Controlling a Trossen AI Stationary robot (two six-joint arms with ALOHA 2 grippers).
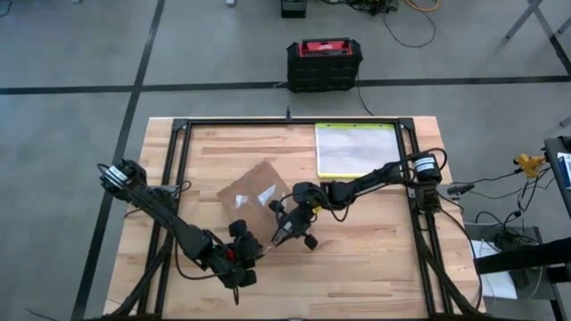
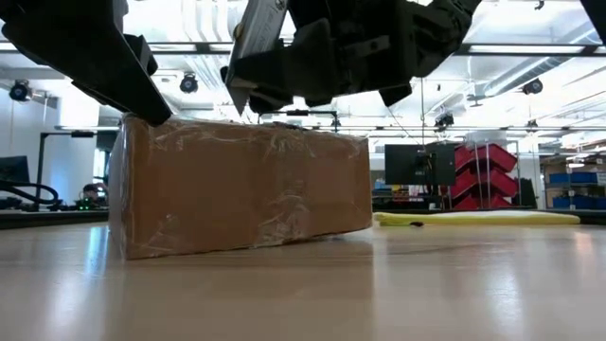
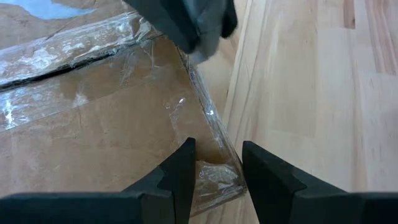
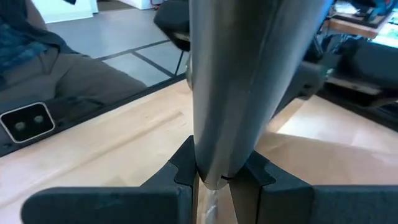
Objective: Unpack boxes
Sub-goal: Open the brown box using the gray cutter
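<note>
From above, the cardboard carton (image 1: 252, 198) lies mid-table, near the clear pouch (image 1: 355, 149), flaps taped, so unpacking has barely begun. At table level its sides gleam with wrinkled tape. The left gripper (image 3: 216, 171) straddles the carton's taped corner, fingers partly apart. The right gripper (image 4: 216, 176) pinches a grey bladed tool (image 4: 239, 74) beside the carton.

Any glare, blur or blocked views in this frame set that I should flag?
High view: even light, sharp. Low view: bright ceiling lights behind, both arms dark silhouettes, tape on the carton glinting. Left wrist view: tape glare on the carton, a dark blurred shape close above. Right wrist view: a grey cylinder gripped in the right tool fills the middle, out of focus.
</note>
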